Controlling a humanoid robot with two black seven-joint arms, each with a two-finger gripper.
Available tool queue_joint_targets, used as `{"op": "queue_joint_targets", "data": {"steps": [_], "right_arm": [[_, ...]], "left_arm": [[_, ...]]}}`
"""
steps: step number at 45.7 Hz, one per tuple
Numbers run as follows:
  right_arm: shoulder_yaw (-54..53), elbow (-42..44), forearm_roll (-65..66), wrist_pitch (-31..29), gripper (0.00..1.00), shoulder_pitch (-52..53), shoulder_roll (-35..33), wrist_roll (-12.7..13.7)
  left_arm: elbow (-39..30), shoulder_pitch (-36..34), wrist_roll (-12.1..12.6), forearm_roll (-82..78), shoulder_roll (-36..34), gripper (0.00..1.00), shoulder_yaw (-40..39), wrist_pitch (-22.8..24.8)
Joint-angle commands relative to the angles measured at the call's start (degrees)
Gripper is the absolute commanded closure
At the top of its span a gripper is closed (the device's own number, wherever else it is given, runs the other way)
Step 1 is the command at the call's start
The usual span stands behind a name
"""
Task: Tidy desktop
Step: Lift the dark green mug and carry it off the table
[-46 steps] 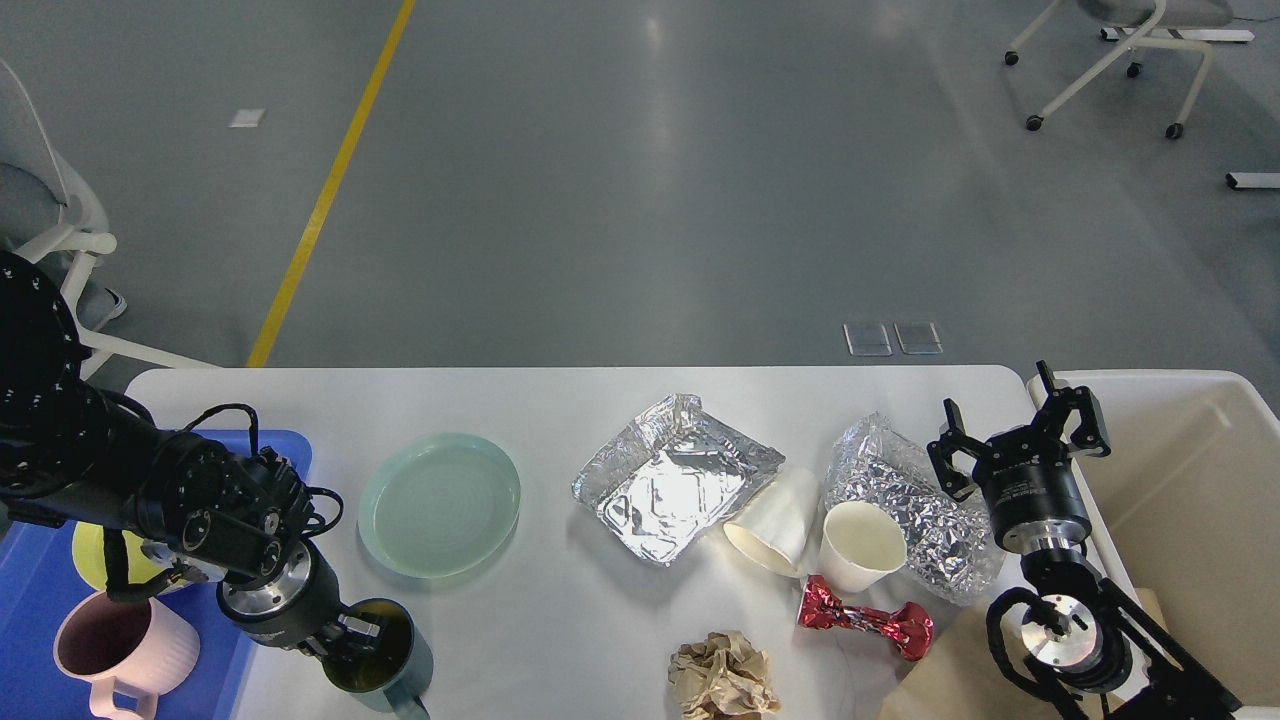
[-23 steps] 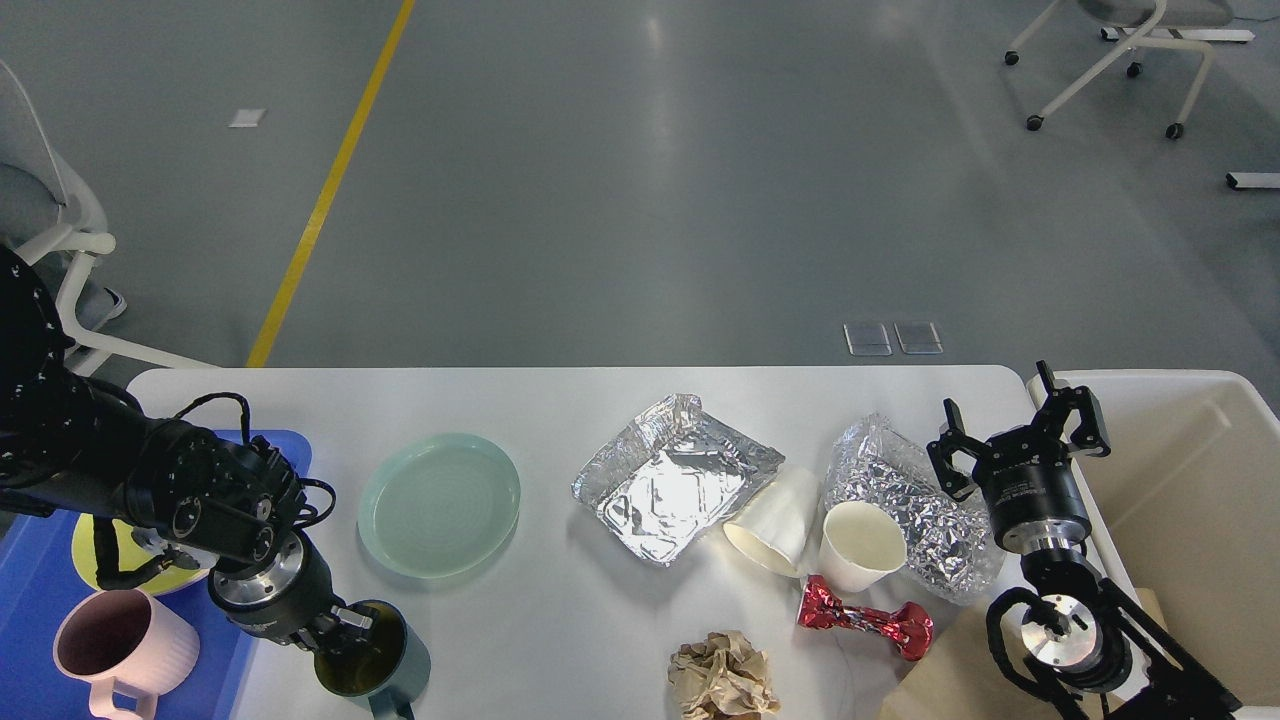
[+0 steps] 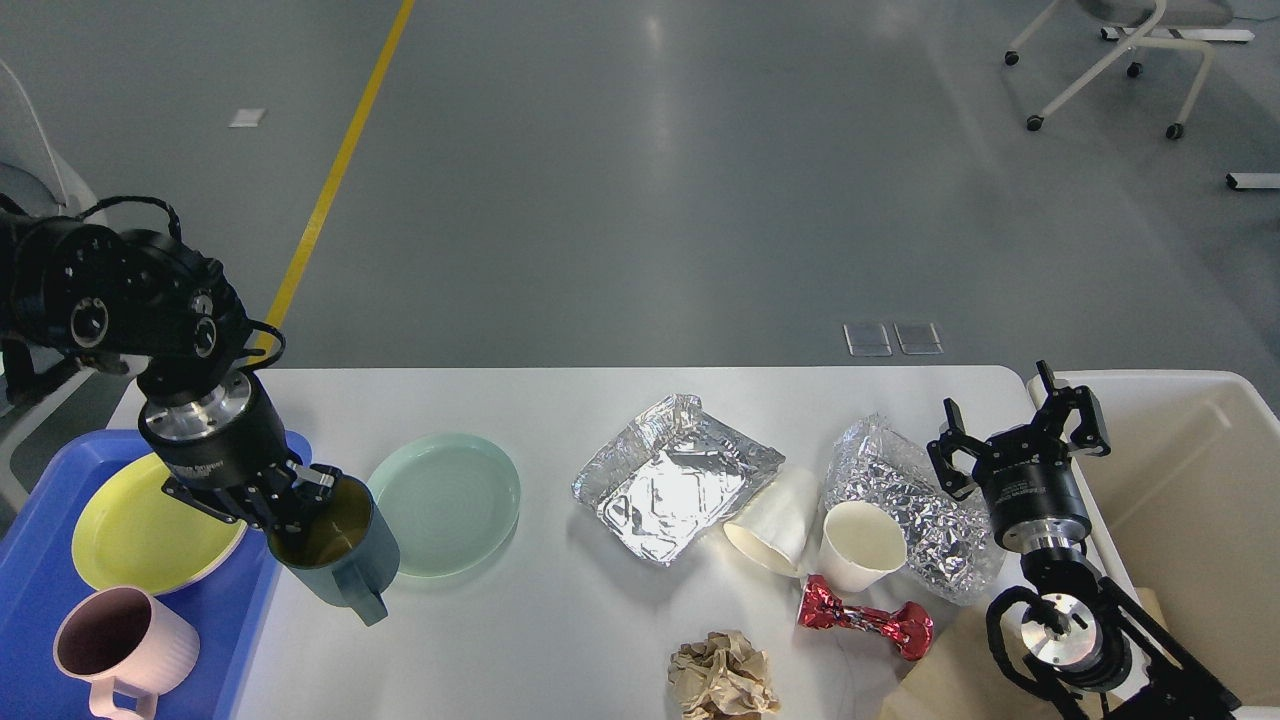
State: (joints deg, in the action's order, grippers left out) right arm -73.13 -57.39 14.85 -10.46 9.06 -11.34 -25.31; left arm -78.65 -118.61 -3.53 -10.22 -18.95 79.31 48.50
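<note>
Spreading across the lower part of the view, the desktop [image 3: 560, 400] is showing a smooth, matte white top with rounded corners. Crinkled silver foil is lying on it as a shallow foil tray [image 3: 672, 476] and a foil bag [image 3: 912, 505], beside two paper cups [image 3: 860, 545], a shiny red wrapper [image 3: 865, 618] and a crumpled brown paper ball [image 3: 722, 678]. A blue tray [image 3: 40, 590] at the left is holding a yellow plate [image 3: 140, 525] and a ribbed pink mug [image 3: 110, 645]. The left gripper [image 3: 305, 497] is clamping a teal mug [image 3: 335, 550] by its rim, next to a pale green plate [image 3: 445, 500]. The right gripper [image 3: 1020, 430] is hanging with fingers apart beside a cream bin [image 3: 1200, 480].
</note>
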Motion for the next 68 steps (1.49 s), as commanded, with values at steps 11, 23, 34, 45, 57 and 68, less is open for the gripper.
{"op": "queue_joint_targets", "data": {"steps": [11,23,34,45,57,68], "right_arm": [[0.0,0.0,0.0,0.0,0.0,0.0,0.0,0.0],[0.0,0.0,0.0,0.0,0.0,0.0,0.0,0.0],[0.0,-0.1,0.0,0.0,0.0,-0.1,0.0,0.0],[0.0,-0.1,0.0,0.0,0.0,-0.1,0.0,0.0],[0.0,-0.1,0.0,0.0,0.0,-0.1,0.0,0.0],[0.0,-0.1,0.0,0.0,0.0,-0.1,0.0,0.0]], "left_arm": [[-7.7,-22.1,-1.0,9.0,4.8,1.0,7.8,6.5],[-10.9,-23.8,-3.1,11.0,6.7,1.0,9.5,6.5],[-7.1,-21.8,-2.6,10.4,0.6,1.0,12.0,6.5],[4.2,-15.8,0.6,5.4,-12.1,0.99,14.2,6.5],[22.1,-1.5,0.3,-7.3,-28.8,0.99,7.8,6.5],[35.1,15.2,0.3,-17.8,-39.3,0.98,-5.6,6.5]]}}
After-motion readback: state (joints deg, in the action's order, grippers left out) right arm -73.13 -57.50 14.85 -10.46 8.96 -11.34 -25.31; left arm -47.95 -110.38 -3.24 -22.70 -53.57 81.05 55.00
